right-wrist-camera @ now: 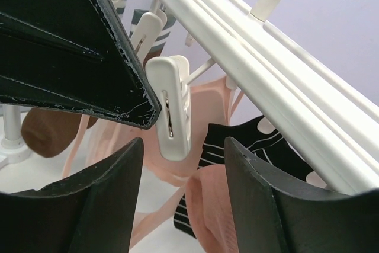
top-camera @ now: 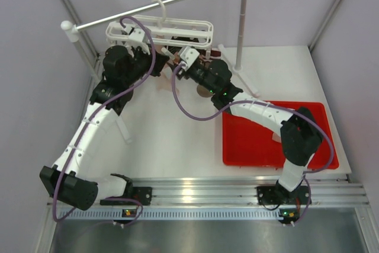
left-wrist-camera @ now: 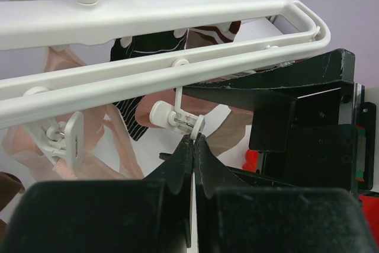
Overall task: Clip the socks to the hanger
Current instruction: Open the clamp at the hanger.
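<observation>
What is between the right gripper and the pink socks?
A white clip hanging from the hanger, just ahead of the right gripper; the right wrist view shows it.

The hanger (left-wrist-camera: 148, 16) and each clip (right-wrist-camera: 169, 108) on it are plain white. The socks are pale pink (right-wrist-camera: 207, 105) and taupe-brown (right-wrist-camera: 50, 128), and one dark cuff (right-wrist-camera: 260, 146) carries thin white stripes. The tray (top-camera: 254, 140) is bright red, the arm cable (top-camera: 195, 117) purple.

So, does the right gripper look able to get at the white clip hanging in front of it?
Probably yes. The right gripper is open, and the clip hangs just beyond the gap between its fingers. The left gripper, shut on that clip's end, crowds one side.
</observation>
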### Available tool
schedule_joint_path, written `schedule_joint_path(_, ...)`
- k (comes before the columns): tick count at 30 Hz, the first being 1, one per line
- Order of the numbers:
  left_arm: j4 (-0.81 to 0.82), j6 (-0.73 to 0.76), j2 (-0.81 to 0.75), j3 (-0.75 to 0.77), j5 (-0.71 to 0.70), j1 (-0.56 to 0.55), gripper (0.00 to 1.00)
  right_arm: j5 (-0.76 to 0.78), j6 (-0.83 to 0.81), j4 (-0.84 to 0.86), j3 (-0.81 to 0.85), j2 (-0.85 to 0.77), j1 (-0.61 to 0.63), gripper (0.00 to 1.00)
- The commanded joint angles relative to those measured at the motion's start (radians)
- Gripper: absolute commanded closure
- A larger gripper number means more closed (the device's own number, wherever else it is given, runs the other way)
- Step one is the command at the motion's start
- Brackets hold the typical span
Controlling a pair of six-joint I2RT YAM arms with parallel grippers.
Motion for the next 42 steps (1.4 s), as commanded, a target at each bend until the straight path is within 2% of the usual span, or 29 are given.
schedule_joint_path(1, 0.004, -0.013, 0.008, 0.042, 0.020, -0.001, 1.00, -0.019, -0.026, 0.077, 0.054, -0.002, 0.007, 0.44)
schedule_joint_path(5, -0.004, -0.018, 0.013, 0.048, 0.020, -0.001, 1.00, -0.029, -0.058, 0.088, 0.054, 0.001, 0.010, 0.45)
schedule_joint_path(11, -0.025, -0.025, 0.025, 0.064, 0.021, -0.001, 1.00, -0.023, -0.100, 0.096, 0.065, 0.007, 0.015, 0.55)
schedule_joint_path(12, -0.025, -0.028, 0.026, 0.062, 0.024, -0.001, 1.00, -0.028, -0.109, 0.096, 0.068, 0.008, 0.015, 0.60)
schedule_joint_path(17, -0.022, -0.041, 0.031, 0.068, 0.030, -0.001, 1.00, -0.046, -0.132, 0.082, 0.081, 0.014, 0.019, 0.72)
schedule_joint_path(20, -0.013, -0.056, 0.020, 0.065, 0.034, -0.001, 1.00, -0.052, -0.126, 0.065, 0.088, 0.018, 0.019, 0.87)
schedule_joint_path(21, -0.013, -0.071, 0.017, 0.067, 0.027, -0.001, 0.95, -0.060, -0.112, 0.065, 0.088, 0.018, 0.018, 0.97)
schedule_joint_path(22, -0.012, -0.082, 0.013, 0.065, 0.021, 0.004, 0.91, -0.065, -0.098, 0.063, 0.088, 0.013, 0.016, 1.00)
schedule_joint_path(23, -0.001, -0.090, 0.005, 0.062, 0.020, 0.008, 0.87, -0.069, -0.080, 0.057, 0.086, 0.011, 0.012, 1.00)
schedule_joint_path(24, 0.005, -0.114, -0.009, 0.061, 0.017, 0.014, 0.77, -0.075, -0.046, 0.039, 0.091, 0.010, 0.010, 1.00)
schedule_joint_path(29, 0.030, -0.214, -0.037, 0.068, 0.030, 0.087, 0.56, -0.101, 0.063, 0.000, 0.092, -0.005, 0.004, 1.00)
schedule_joint_path(33, 0.002, -0.263, -0.024, 0.079, 0.070, 0.128, 0.50, -0.124, 0.138, -0.009, 0.086, -0.012, -0.002, 1.00)
schedule_joint_path(42, 0.041, -0.370, 0.009, 0.076, 0.150, 0.148, 0.45, -0.166, 0.235, -0.003, 0.078, -0.016, -0.019, 1.00)
